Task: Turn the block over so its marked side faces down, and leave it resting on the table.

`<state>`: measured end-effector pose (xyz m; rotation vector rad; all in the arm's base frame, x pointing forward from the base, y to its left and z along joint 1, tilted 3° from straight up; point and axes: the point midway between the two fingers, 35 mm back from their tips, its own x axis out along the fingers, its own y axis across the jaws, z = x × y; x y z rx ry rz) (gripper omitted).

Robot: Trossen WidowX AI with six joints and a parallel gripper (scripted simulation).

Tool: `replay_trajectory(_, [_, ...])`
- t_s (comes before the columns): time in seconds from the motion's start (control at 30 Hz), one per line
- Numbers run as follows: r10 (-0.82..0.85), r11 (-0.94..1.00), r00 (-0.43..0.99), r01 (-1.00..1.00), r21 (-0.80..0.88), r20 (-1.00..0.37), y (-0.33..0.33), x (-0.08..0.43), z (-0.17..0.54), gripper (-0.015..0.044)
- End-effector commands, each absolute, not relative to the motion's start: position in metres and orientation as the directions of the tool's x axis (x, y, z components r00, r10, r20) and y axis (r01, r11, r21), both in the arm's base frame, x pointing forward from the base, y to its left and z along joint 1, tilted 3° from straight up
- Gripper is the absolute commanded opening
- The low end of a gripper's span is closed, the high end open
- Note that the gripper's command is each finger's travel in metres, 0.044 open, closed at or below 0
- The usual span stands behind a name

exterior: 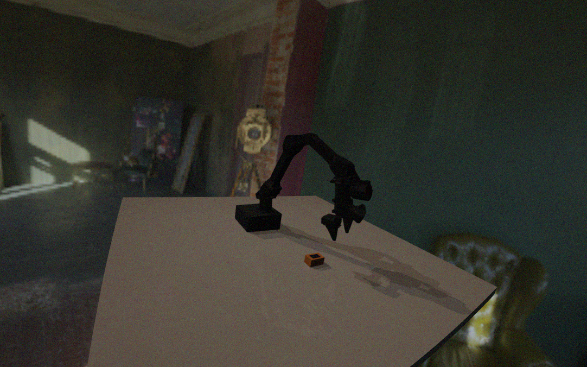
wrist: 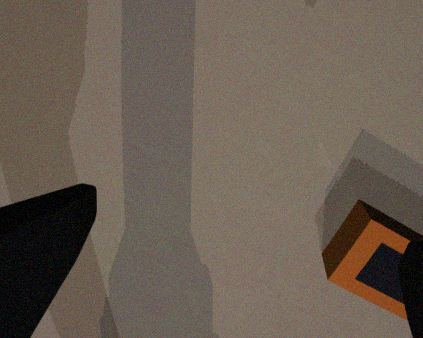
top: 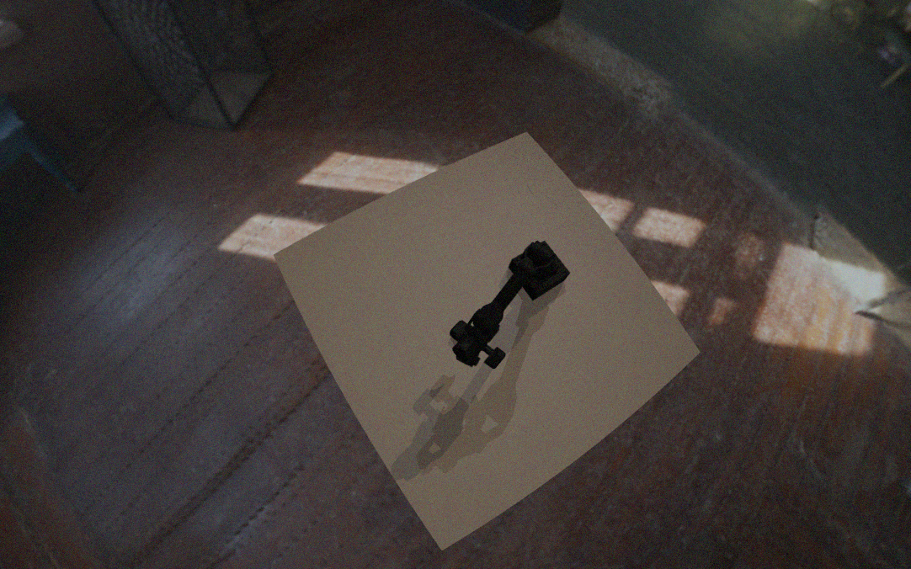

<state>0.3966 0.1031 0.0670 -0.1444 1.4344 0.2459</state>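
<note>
Two tapered black fingers (exterior: 340,235) wide open above a matte tabletop (top: 402,282) (exterior: 186,282) (wrist: 266,125), orange rectangular block (exterior: 314,260) (wrist: 343,265) dark-squared face up.

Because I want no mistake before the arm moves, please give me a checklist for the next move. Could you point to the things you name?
1. Pincer (top: 475,346) (exterior: 340,235) (wrist: 252,230) open: ok.
2. Nothing held: ok.
3. Block (exterior: 314,261) (wrist: 347,257) resting on table (top: 409,247) (exterior: 186,282) (wrist: 251,125): ok.
4. Block centred between the fingers: not ok, partly behind one finger in the wrist view.
5. Marked side down: not ok, it faces up.
6. Block's far side free for gripping: cannot tell.
</note>
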Motion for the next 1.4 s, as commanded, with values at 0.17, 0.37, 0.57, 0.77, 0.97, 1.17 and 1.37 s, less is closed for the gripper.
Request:
replay_trajectory(0.17, [-0.044,0.998,0.017,0.051,-0.043,-0.999,0.019,0.38,0.059,0.044])
replay_trajectory(0.37, [-0.044,0.998,0.017,0.051,-0.043,-0.999,0.018,0.38,0.056,0.044])
replay_trajectory(0.57, [-0.044,0.998,0.016,0.051,-0.044,-0.999,0.016,0.38,0.024,0.044])
replay_trajectory(0.77, [-0.045,0.998,0.016,0.051,-0.044,-0.999,0.015,0.379,0.01,0.044])
replay_trajectory(0.97, [-0.045,0.998,0.016,0.051,-0.044,-0.999,0.015,0.379,0.008,0.044])
replay_trajectory(1.17, [-0.045,0.998,0.016,0.051,-0.044,-0.999,0.015,0.379,-0.002,0.044])
replay_trajectory(1.37, [-0.045,0.998,0.016,0.051,-0.044,-0.999,0.014,0.379,-0.012,0.044])
